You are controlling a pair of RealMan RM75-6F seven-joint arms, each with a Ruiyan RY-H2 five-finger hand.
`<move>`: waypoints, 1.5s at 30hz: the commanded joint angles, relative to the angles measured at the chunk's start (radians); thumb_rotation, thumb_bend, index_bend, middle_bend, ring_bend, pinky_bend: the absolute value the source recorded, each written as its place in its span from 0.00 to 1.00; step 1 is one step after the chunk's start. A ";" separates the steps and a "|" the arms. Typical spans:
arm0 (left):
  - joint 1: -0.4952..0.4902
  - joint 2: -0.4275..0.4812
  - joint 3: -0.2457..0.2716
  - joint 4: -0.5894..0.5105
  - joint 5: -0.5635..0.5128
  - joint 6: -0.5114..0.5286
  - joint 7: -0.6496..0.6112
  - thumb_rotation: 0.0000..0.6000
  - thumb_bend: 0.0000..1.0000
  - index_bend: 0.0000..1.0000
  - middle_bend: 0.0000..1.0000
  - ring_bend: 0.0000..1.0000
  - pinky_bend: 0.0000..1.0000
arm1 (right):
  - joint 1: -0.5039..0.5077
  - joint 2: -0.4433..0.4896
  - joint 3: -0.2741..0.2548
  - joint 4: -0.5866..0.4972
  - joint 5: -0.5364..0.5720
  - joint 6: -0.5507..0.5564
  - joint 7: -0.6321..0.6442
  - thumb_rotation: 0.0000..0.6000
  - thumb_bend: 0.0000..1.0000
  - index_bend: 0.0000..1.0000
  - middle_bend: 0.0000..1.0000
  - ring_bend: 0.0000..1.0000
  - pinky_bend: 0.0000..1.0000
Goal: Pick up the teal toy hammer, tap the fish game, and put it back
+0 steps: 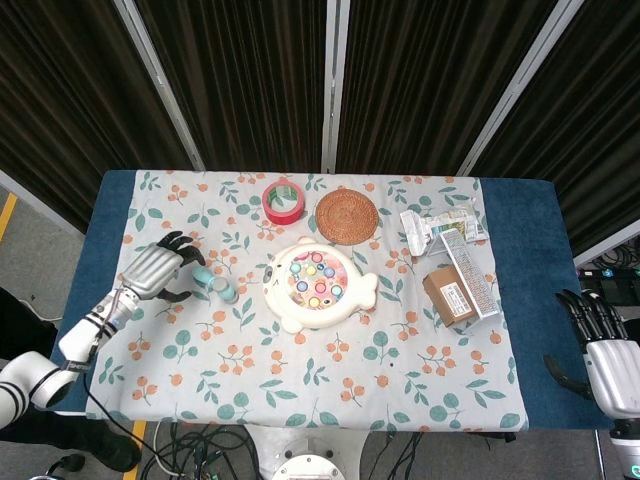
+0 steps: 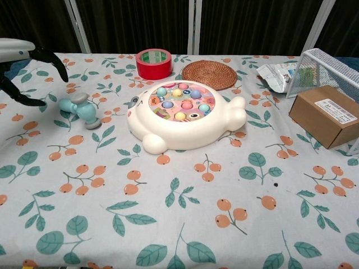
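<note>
Hovering left hand (image 1: 158,270) beside hammer (image 1: 215,284), fingers spread, empty, lined up for handle grasp; fish game (image 1: 318,284) untouched; right hand (image 1: 605,350) idle, spread.

Desk: blue-topped desk (image 1: 525,300) under a pale cloth printed with leaves and orange berries (image 1: 300,380).
Middle: white fish-shaped game with coloured buttons (image 1: 318,282).
Left of it: teal toy hammer with a grey-ended teal head (image 1: 216,283).
Far edge: red roll of tape (image 1: 283,201), round woven rattan coaster (image 1: 346,215).
Right side: brown cardboard box (image 1: 449,296), white wire mesh basket (image 2: 328,66), crumpled foil packets (image 1: 430,228).
</note>
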 commanded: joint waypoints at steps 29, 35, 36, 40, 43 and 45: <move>-0.098 -0.171 0.072 0.186 -0.028 -0.018 -0.112 1.00 0.27 0.44 0.25 0.10 0.06 | 0.005 -0.003 0.009 -0.005 0.030 -0.033 -0.006 1.00 0.20 0.01 0.08 0.00 0.00; -0.098 -0.182 0.080 0.194 -0.039 -0.020 -0.128 1.00 0.30 0.47 0.25 0.10 0.06 | 0.005 -0.004 0.010 -0.005 0.036 -0.037 -0.004 1.00 0.20 0.00 0.08 0.00 0.00; -0.099 -0.184 0.081 0.196 -0.040 -0.020 -0.129 1.00 0.31 0.47 0.25 0.10 0.06 | 0.005 -0.004 0.010 -0.005 0.035 -0.036 -0.004 1.00 0.20 0.00 0.08 0.00 0.00; -0.098 -0.187 0.084 0.200 -0.046 -0.018 -0.132 1.00 0.32 0.48 0.25 0.10 0.06 | 0.004 -0.003 0.009 -0.004 0.034 -0.035 -0.003 1.00 0.20 0.00 0.08 0.00 0.00; -0.098 -0.189 0.087 0.202 -0.050 -0.018 -0.135 1.00 0.34 0.48 0.25 0.10 0.06 | 0.003 -0.004 0.009 -0.002 0.033 -0.035 -0.001 1.00 0.20 0.00 0.08 0.00 0.00; -0.098 -0.192 0.088 0.204 -0.053 -0.018 -0.138 1.00 0.35 0.49 0.25 0.10 0.06 | 0.003 -0.004 0.009 -0.002 0.033 -0.035 0.000 1.00 0.20 0.00 0.08 0.00 0.00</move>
